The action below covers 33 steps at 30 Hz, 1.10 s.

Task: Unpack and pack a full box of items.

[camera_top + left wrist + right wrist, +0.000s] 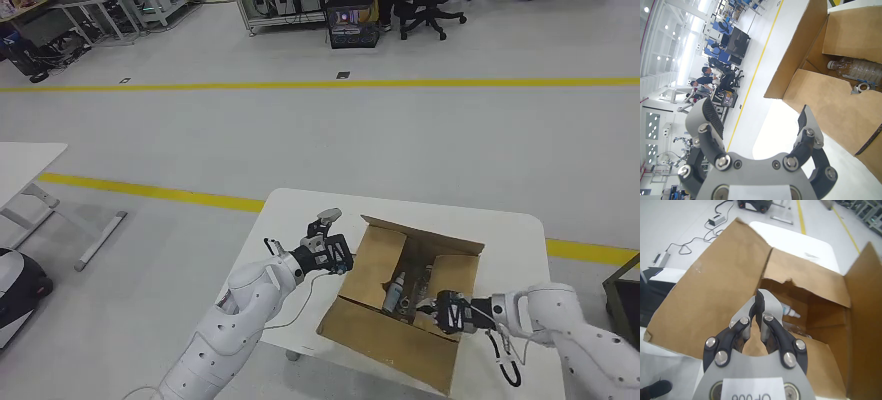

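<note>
You found the cardboard box [390, 345] standing open on the white table [300, 215], with two flaps leaning inward and the others raised or folded outward. The left gripper [755, 110] was positioned just outside the box, beside the wall nearest that arm and above the bare table surface. Its fingers were spread wide apart. The right gripper [758, 300] was positioned at the opposite side of the box, above an inward-leaning flap and aimed into the opening. Its fingers were pressed together pad to pad. Inside the box, a clear plastic bottle [857, 70] with a white cap lay on its side on the box floor. A metal ring [864, 87] sat just beside that bottle, partly hidden behind the torn edge of a flap. A small white bottle [791, 312] with a nozzle tip lay deeper in the box, near an inner wall, beyond the right gripper's fingertips.
</note>
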### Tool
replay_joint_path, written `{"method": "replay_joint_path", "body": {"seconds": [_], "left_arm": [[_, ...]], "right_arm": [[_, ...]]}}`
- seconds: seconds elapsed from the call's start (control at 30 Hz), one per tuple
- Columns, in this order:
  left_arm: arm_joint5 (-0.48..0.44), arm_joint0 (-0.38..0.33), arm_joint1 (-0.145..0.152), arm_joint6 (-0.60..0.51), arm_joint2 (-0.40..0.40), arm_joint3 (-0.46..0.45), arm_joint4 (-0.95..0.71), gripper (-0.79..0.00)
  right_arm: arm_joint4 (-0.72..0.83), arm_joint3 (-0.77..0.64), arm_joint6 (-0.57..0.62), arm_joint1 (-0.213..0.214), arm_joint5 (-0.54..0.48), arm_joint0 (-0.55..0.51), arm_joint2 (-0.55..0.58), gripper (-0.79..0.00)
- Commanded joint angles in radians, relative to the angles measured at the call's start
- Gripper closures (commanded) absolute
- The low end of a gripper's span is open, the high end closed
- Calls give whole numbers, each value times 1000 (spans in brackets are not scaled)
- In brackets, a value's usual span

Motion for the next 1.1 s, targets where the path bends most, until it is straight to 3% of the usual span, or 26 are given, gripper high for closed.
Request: {"method": "replay_joint_path", "body": {"seconds": [0.0, 0.27, 0.8, 0.93, 1.07], "left_arm": [[0, 0, 0, 0, 0, 0, 0, -785], [0, 0, 0, 0, 0, 0, 0, -785], [0, 0, 0, 0, 0, 0, 0, -785], [0, 0, 0, 0, 0, 0, 0, -785], [0, 0, 0, 0, 0, 0, 0, -785]], "right_arm": [[17, 0, 9, 17, 32, -15, 41, 0], [128, 4, 55, 42, 140, -58, 157, 0], [152, 10, 97, 29, 170, -67, 161, 0], [181, 2, 165, 5, 253, -65, 159, 0], [200, 28, 198, -46, 329, -30, 126, 0]]}}
